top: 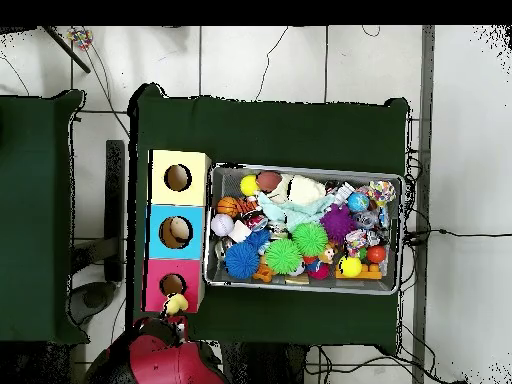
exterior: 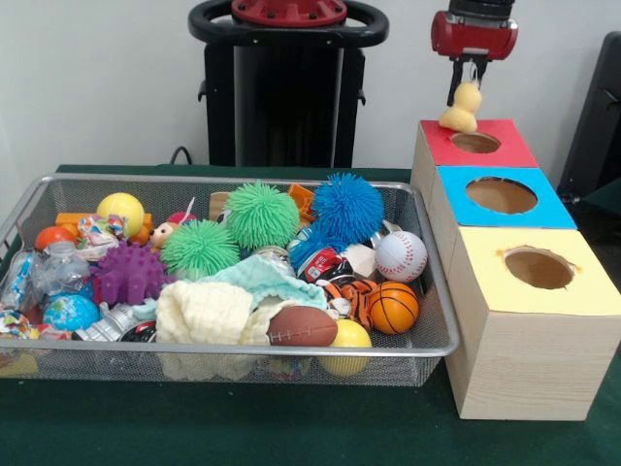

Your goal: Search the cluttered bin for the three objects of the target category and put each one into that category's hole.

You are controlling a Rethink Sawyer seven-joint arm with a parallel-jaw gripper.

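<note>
My gripper (exterior: 473, 73) hangs at the top right, shut on a small yellow-tan plush animal (exterior: 462, 109). The plush dangles just above the far left edge of the red-surround hole (exterior: 475, 143) on the pale wooden box. In the overhead view the plush (top: 176, 304) sits just below the red-surround hole (top: 172, 284), with the red arm under it. The wire mesh bin (exterior: 243, 347) is full of toys. An orange plush with black tiger stripes (exterior: 349, 293) lies half buried near its front right, beside a basketball (exterior: 393, 308).
The blue-surround hole (exterior: 501, 195) and the yellow-surround hole (exterior: 539, 268) follow the red one toward the camera. The bin holds green (exterior: 262, 216) and blue (exterior: 347, 207) pom balls, a baseball (exterior: 401, 255), a football (exterior: 302, 327) and cloths. The pedestal (exterior: 288, 87) stands behind.
</note>
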